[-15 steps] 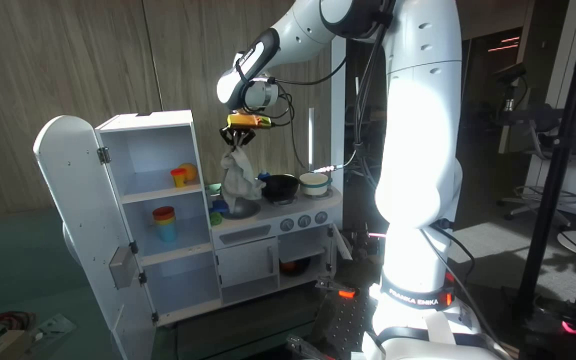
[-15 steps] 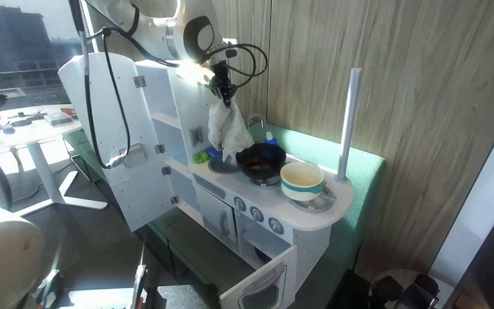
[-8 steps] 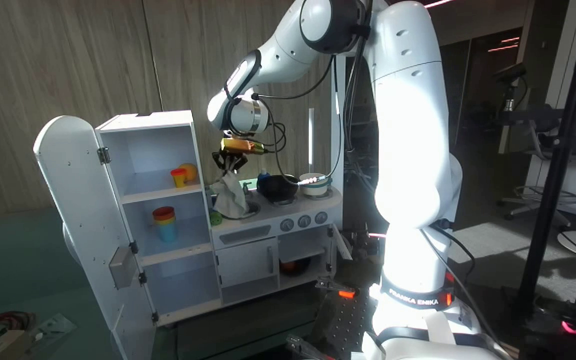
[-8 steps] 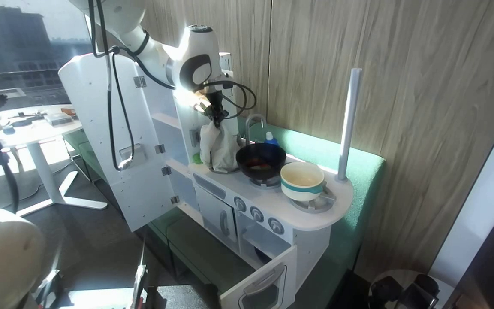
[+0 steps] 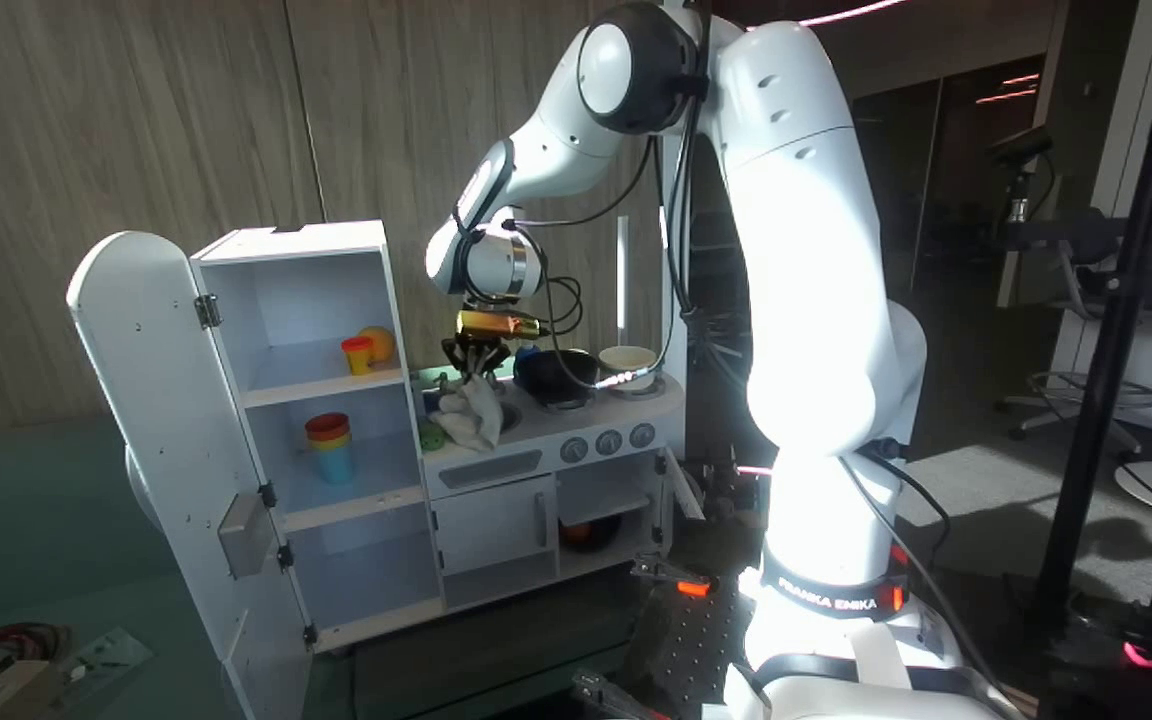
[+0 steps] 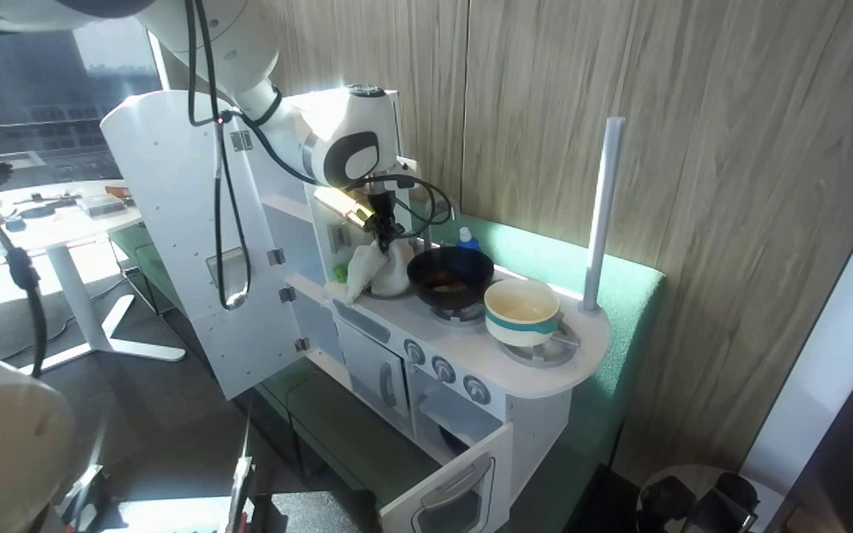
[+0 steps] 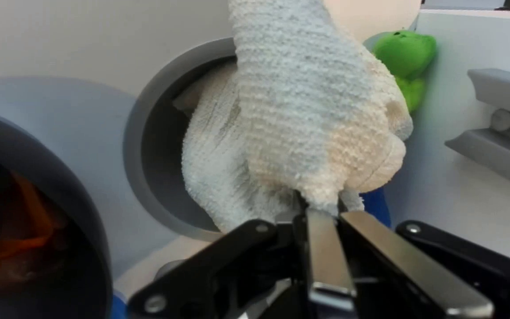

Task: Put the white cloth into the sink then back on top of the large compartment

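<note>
White cloth (image 7: 299, 110) hangs in loose folds from the hand (image 7: 337, 213), which pinches a gathered bit of it from above, its tips pressed close on the fabric. Part of the cloth hangs down inside the round grey sink (image 7: 133, 137), while another fold reaches out over the rim toward the near edge of the white surface (image 7: 60, 40); whether the lower part touches the bottom of the sink, I cannot tell. In both exterior views a dark pan (image 6: 450, 259) stands just right of the sink, holding something reddish (image 6: 443, 285), too blurred to name, and to its right sits a cream-and-teal pot (image 6: 519, 337). On the far side, behind the pan, a blue bottle (image 6: 467, 240) shows in part. In the wrist view, right of the cloth, a green thing (image 7: 405, 55) rests just beside the wall of the tall compartment (image 5: 296, 241), and something blue (image 7: 375, 204) shows, mostly covered by the cloth and the hand. The compartment's door (image 5: 161, 380) stands open to the left; inside, a red-and-yellow cup (image 5: 357, 355) is just beside an orange ball (image 5: 383, 343) on the upper shelf (image 5: 286, 373), with a stack of red, yellow and blue cups (image 5: 331, 450) one shelf below.
</note>
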Controlling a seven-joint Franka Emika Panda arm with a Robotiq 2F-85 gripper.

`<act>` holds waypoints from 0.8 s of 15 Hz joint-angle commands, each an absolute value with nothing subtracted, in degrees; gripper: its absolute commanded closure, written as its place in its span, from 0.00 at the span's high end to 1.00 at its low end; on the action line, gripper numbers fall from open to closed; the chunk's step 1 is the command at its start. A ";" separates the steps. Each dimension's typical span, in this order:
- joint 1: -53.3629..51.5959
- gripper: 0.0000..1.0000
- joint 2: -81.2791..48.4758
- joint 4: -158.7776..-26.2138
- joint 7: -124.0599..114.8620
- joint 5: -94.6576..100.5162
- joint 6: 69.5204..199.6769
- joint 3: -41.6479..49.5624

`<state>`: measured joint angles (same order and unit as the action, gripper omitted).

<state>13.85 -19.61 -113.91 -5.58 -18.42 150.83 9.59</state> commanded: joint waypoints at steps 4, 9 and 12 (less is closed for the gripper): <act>14.85 0.02 -23.10 -110.27 -6.22 -16.53 148.21 9.92; 14.74 0.16 -22.65 -111.61 -6.42 -16.54 149.42 9.86; 14.71 0.35 -21.38 -111.27 -6.43 -16.58 149.42 9.93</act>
